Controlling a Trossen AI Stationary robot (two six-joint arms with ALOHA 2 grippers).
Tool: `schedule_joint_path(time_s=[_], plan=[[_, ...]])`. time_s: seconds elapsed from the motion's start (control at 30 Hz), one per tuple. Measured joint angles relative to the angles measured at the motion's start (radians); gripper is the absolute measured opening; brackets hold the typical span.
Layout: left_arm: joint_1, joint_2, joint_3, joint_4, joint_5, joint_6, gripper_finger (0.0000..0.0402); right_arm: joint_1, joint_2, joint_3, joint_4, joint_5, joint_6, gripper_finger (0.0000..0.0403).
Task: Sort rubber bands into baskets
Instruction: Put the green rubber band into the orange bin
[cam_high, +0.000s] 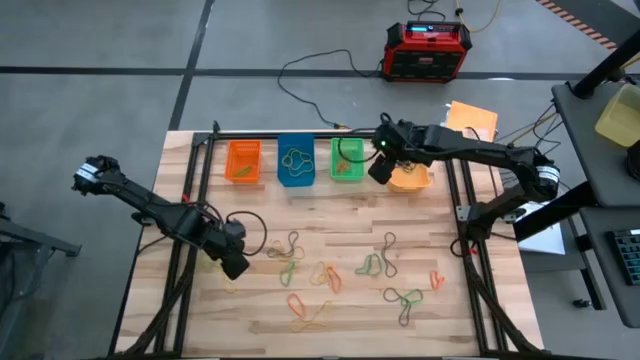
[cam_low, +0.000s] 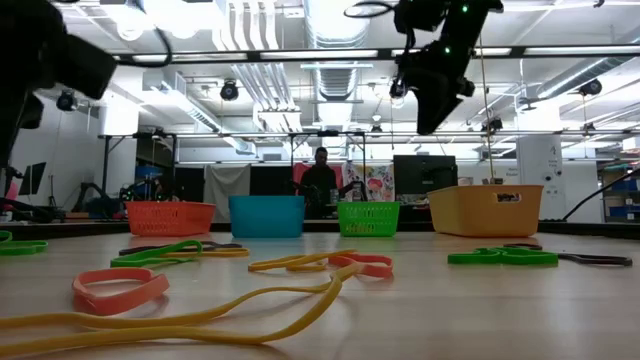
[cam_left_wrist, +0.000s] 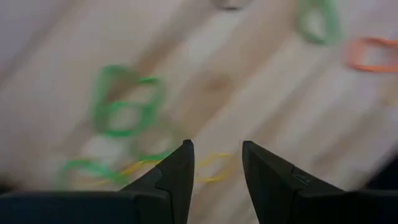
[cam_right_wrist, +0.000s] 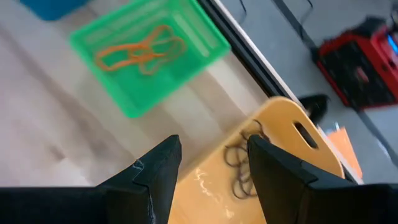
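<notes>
Hovering over the yellow-orange rectangular plastic basket (cam_high: 410, 178) at the table's back edge: right gripper (cam_right_wrist: 211, 163), fingers parted, nothing between them. Dark thin rubber bands (cam_right_wrist: 241, 163) lie inside that basket. Orange bands (cam_right_wrist: 138, 51) sit in the green plastic basket (cam_high: 347, 158); blue basket (cam_high: 295, 160) and orange basket (cam_high: 243, 160) line up beside it. Left gripper (cam_left_wrist: 214, 163) sits low over the light wooden slatted table (cam_high: 340, 310), fingers apart, empty, above loose green and yellow bands (cam_left_wrist: 124, 109). Red-and-black box (cam_high: 428, 50) on grey floor behind.
</notes>
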Motion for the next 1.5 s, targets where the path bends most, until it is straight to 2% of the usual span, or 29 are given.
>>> schedule_joint_path(time_s=[0.23, 0.63, 0.87, 1.17, 1.5], plan=[[0.0, 0.0, -0.033, -0.045, -0.072, -0.059, 0.012, 0.066, -0.003, 0.0, 0.008, -0.001, -0.032, 0.018], [0.003, 0.005, -0.064, -0.043, -0.253, -0.161, 0.012, 0.069, -0.004, -0.001, 0.029, 0.001, -0.033, 0.018], [0.003, 0.075, -0.074, -0.036, -0.158, -0.205, 0.012, 0.069, -0.004, -0.003, 0.032, 0.001, -0.039, 0.018], [0.002, 0.189, -0.075, -0.038, -0.095, -0.205, 0.012, 0.069, -0.004, -0.035, 0.06, 0.001, -0.043, 0.018], [0.002, 0.265, -0.075, -0.04, -0.091, -0.158, 0.0105, 0.069, -0.004, -0.053, 0.069, 0.001, -0.044, 0.018]])
